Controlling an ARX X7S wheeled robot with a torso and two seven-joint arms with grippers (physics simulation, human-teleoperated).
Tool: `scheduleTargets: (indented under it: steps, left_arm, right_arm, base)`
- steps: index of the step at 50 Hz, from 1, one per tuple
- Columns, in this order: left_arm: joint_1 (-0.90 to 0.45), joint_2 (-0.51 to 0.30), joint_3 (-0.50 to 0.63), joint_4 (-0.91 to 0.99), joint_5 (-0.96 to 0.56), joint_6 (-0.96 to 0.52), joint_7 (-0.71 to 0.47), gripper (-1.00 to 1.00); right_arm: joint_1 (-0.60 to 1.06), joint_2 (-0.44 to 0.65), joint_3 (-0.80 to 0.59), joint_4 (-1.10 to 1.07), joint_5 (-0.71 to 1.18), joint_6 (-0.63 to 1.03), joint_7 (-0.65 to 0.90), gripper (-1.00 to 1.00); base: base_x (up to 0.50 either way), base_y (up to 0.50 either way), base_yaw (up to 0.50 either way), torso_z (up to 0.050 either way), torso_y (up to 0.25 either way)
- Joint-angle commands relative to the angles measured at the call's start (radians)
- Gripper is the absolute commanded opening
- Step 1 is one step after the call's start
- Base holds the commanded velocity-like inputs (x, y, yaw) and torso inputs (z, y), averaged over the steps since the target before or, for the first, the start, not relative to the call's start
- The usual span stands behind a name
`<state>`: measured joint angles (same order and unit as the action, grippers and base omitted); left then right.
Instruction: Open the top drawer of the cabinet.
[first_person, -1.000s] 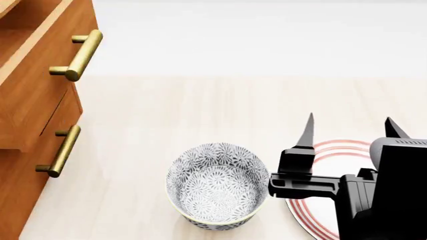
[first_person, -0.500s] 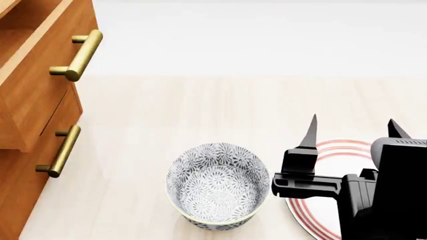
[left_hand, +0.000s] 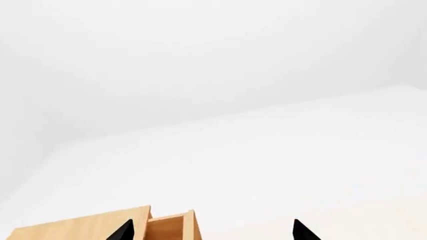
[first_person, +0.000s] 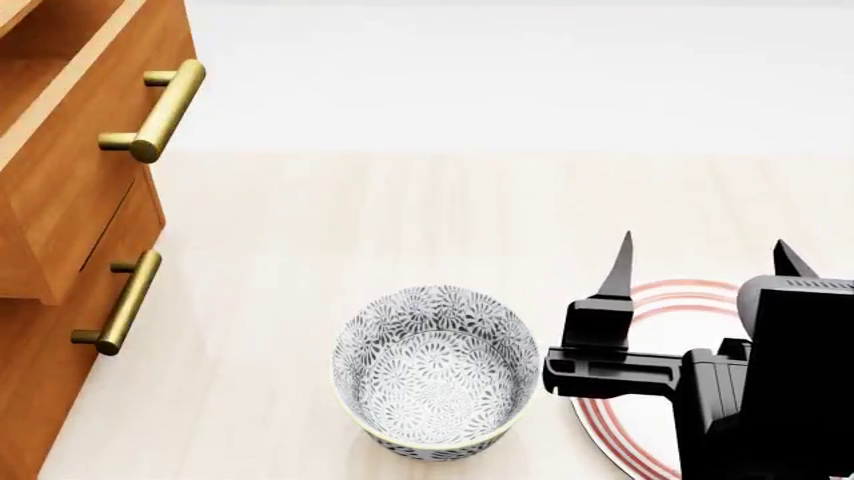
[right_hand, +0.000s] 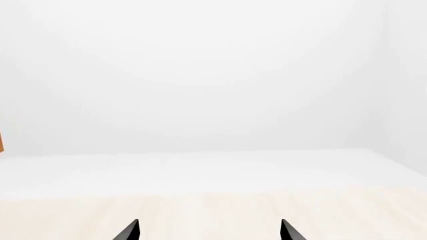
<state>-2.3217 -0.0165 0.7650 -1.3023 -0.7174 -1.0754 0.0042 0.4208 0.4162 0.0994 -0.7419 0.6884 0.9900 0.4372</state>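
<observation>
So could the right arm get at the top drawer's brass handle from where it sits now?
Probably yes, with a long reach. The right tool is open and empty above the plate; the handle sits far across at the cabinet, with bare table between. The bowl lies below that line.

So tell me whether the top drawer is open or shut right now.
Open. In the head view the top drawer juts out past the lower drawer front, with plain wood inside showing at its top edge. No gripper is touching its brass handle.
</observation>
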Motion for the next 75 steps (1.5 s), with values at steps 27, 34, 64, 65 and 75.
scheduleTargets:
  steps: [27,34,64,65,75]
  left_arm:
    - [0.172,0.016,-0.485,-0.006,0.397,-0.049,-0.027,1.0]
    - [0.204,0.016,-0.56,-0.006,0.462,-0.049,-0.024,1.0]
    - [0.297,0.016,-0.662,-0.006,0.569,-0.036,-0.007,1.0]
    - [0.299,0.016,-0.66,-0.006,0.565,-0.036,-0.008,1.0]
    - [0.318,0.016,-0.622,-0.006,0.516,-0.036,-0.021,1.0]
  right_arm:
    - [0.0,-0.006,0.004,0.01,-0.014,-0.022,-0.009,1.0]
    - [-0.004,-0.004,0.001,0.011,-0.013,-0.026,-0.01,1.0]
    - [-0.002,0.003,-0.018,0.023,-0.013,-0.038,-0.007,1.0]
    - [-0.005,0.003,-0.019,0.025,-0.015,-0.043,-0.008,1.0]
    - [-0.004,0.006,-0.016,0.021,-0.007,-0.039,-0.003,1.0]
  base:
    - [0.0,0.0,0.0,0.0,0.0]
    - [0.0,0.0,0.0,0.0,0.0]
    - [0.0,0.0,0.0,0.0,0.0]
    - [0.0,0.0,0.0,0.0,0.0]
    - [0.0,0.0,0.0,0.0,0.0]
